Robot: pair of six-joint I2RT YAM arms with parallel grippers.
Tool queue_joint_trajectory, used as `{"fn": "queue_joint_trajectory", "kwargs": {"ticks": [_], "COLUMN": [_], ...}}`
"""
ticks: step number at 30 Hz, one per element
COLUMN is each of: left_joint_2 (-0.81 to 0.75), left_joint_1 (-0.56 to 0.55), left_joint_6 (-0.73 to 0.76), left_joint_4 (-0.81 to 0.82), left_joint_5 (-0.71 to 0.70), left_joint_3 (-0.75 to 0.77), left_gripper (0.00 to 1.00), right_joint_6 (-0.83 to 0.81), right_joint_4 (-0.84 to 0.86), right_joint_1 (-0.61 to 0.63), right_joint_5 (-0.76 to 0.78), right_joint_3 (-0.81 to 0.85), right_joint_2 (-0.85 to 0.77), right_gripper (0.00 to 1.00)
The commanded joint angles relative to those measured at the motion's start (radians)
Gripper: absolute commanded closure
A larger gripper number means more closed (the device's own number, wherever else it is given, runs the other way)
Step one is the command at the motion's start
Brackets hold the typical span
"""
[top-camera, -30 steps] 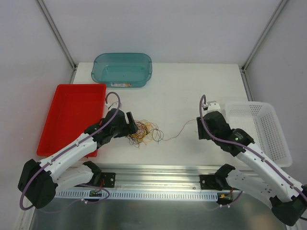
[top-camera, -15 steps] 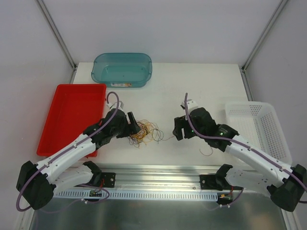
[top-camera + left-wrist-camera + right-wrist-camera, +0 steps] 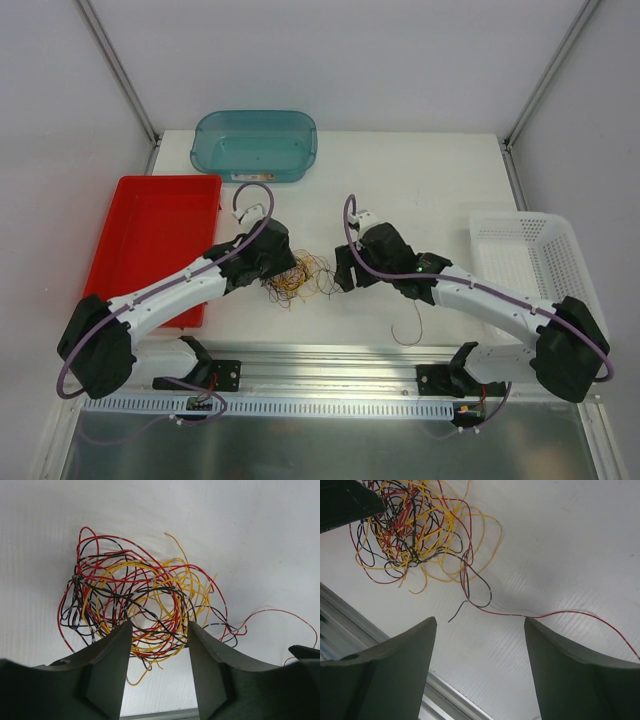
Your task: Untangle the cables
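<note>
The cables (image 3: 300,276) lie as a fist-sized tangle of thin red, yellow and black wire on the white table; the left wrist view shows the tangle (image 3: 140,600) filling the middle. My left gripper (image 3: 275,264) is over its left side, and its jaws (image 3: 159,630) stand apart with the tangle's near strands between the tips. My right gripper (image 3: 343,276) hovers open just right of the tangle (image 3: 412,525), nothing between its fingers (image 3: 480,622). One red strand (image 3: 560,614) trails off to the right past its fingertip, ending in a loose curl (image 3: 410,325).
A red tray (image 3: 150,240) sits at the left and a teal bin (image 3: 255,145) at the back. A white basket (image 3: 540,270) stands at the right. An aluminium rail (image 3: 330,355) runs along the table's near edge.
My right arm has swung left to the tangle, its jaws have opened, and the strand it stretched out now lies slack. My left gripper has moved onto the tangle and its jaws have narrowed.
</note>
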Motion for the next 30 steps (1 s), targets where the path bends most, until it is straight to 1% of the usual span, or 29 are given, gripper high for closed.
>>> {"fn": "queue_joint_trajectory", "kwargs": {"ticks": [1, 2, 4, 5, 7, 8, 9, 12, 13, 17, 20, 23, 30], "left_joint_2": [0.029, 0.043, 0.049, 0.051, 0.046, 0.037, 0.029, -0.015, -0.029, -0.151, -0.224, -0.257, -0.264], "left_joint_1": [-0.013, -0.013, -0.013, -0.014, -0.016, -0.019, -0.020, -0.031, -0.034, -0.040, -0.040, -0.040, -0.040], "left_joint_6": [-0.034, -0.034, -0.034, -0.034, -0.028, -0.024, -0.019, 0.019, 0.053, 0.094, 0.125, 0.154, 0.194], "left_joint_4": [-0.011, -0.011, -0.011, -0.011, -0.011, -0.010, -0.013, -0.011, -0.014, -0.017, -0.020, -0.028, -0.034], "left_joint_5": [-0.065, -0.065, -0.060, -0.059, -0.052, -0.049, -0.045, -0.014, -0.002, 0.062, 0.090, 0.104, 0.144], "left_joint_3": [0.051, 0.053, 0.056, 0.054, 0.050, 0.047, 0.044, 0.030, 0.018, -0.053, -0.085, -0.085, -0.050], "left_gripper": [0.54, 0.59, 0.66, 0.72, 0.81, 0.89, 0.93, 1.00, 1.00, 1.00, 1.00, 1.00, 1.00], "right_joint_6": [0.013, 0.015, 0.021, 0.024, 0.031, 0.034, 0.038, 0.048, 0.050, 0.061, 0.067, 0.077, 0.128], "right_joint_4": [0.120, 0.142, 0.163, 0.179, 0.179, 0.209, 0.212, 0.209, 0.203, 0.188, 0.188, 0.189, 0.226], "right_joint_1": [0.007, 0.007, 0.007, 0.005, 0.007, 0.007, 0.007, 0.005, 0.005, 0.007, 0.008, 0.017, 0.045], "right_joint_5": [-0.031, -0.069, -0.090, -0.093, -0.099, -0.102, -0.102, -0.111, -0.116, -0.128, -0.145, -0.163, -0.200], "right_joint_3": [0.005, 0.007, 0.010, 0.011, 0.017, 0.019, 0.024, 0.040, 0.059, 0.097, 0.145, 0.201, 0.287], "right_joint_2": [0.047, 0.059, 0.092, 0.102, 0.125, 0.132, 0.139, 0.154, 0.157, 0.162, 0.209, 0.263, 0.447], "right_gripper": [0.25, 0.25, 0.25, 0.25, 0.25, 0.25, 0.25, 0.25, 0.25, 0.25, 0.25, 0.24, 0.23]}}
